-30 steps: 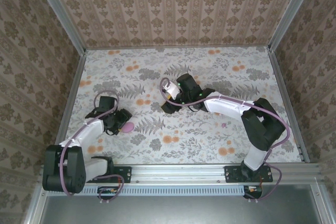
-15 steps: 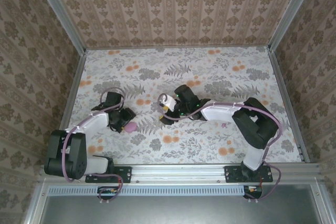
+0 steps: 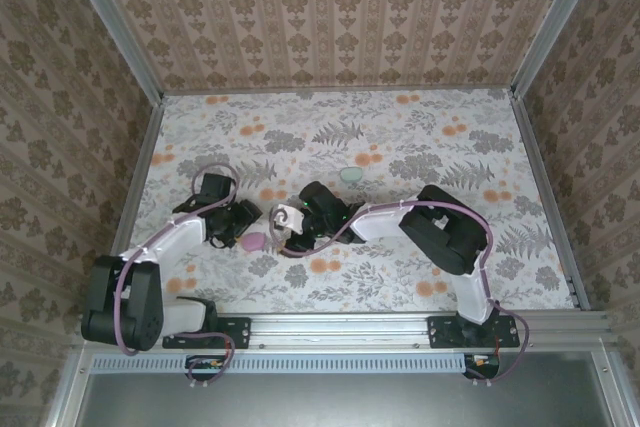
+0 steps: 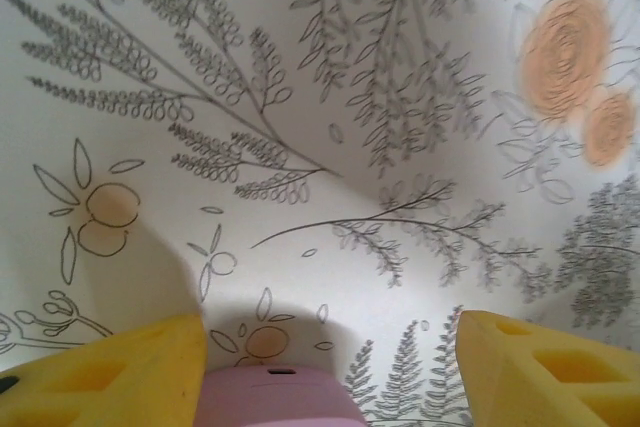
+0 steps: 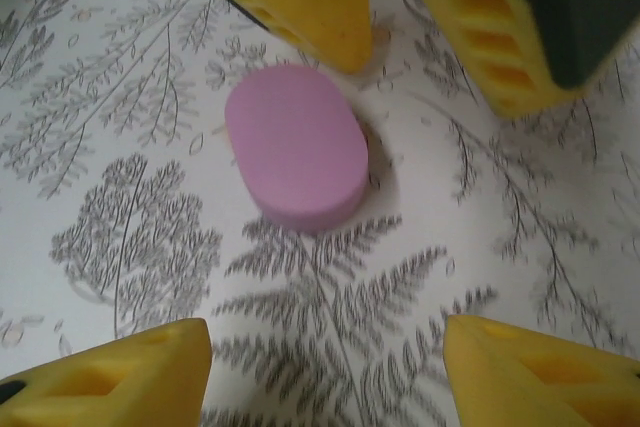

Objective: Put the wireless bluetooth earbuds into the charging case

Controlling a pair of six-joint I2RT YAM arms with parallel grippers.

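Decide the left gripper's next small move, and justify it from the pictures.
Probably shut the left gripper on the pink case to steady it. The case lies closed on the table between that gripper's open yellow fingers, nearer one of them, and nothing grips it.

charging case on table, between left hand, right hand

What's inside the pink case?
The pink case looks shut, so only its smooth pink outside shows. Its closed top hides the inside, so I cannot tell what, if anything, is in there.
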